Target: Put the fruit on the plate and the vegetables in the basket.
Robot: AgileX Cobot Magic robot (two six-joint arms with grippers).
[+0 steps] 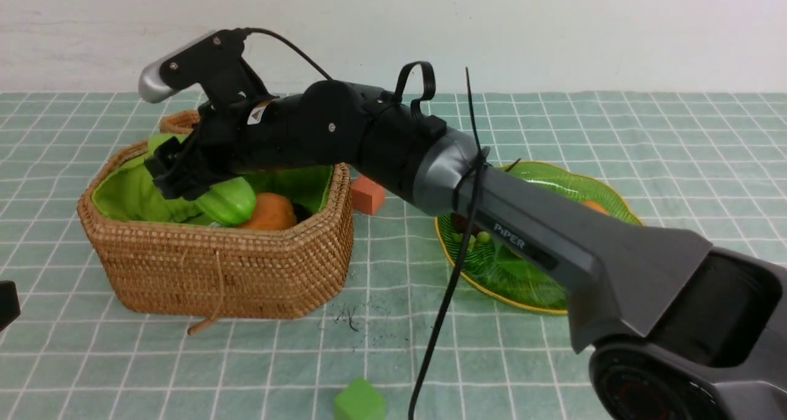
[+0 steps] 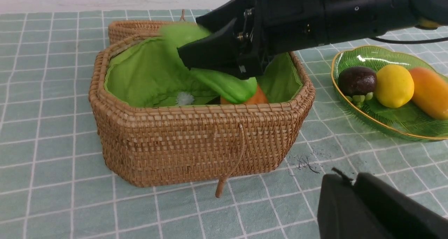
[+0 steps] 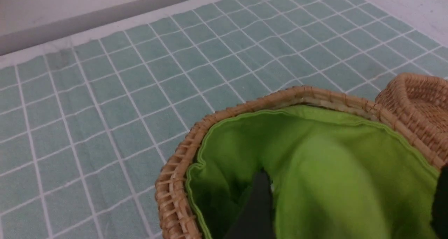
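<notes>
- The right claw (image 1: 184,177) hangs over the open basket (image 1: 233,272) at centre left of the front view, its black fingers (image 2: 206,53) spread wide on either side of the light-green gourd (image 1: 229,202).
- Whether the fingers touch the gourd cannot be told; it lies tilted, its lower end against the orange potato (image 1: 270,212) inside the basket.
- The basket's green lining (image 3: 245,155) fills the lower right of the right wrist view, where the gourd shows only as a blur.
- The plate (image 2: 385,57) sits at the right of the left wrist view, well apart from the basket, holding the mangosteen (image 2: 357,81), lemon (image 2: 393,86) and mango (image 2: 430,92) side by side.
- The left claw (image 2: 371,211) shows only as a dark mass at the lower right of its own view, apparently closed and holding nothing.
- An orange-red cube (image 1: 367,195) lies on the surface (image 1: 676,137) between basket and plate; a green cube (image 1: 359,401) lies at the bottom centre.
</notes>
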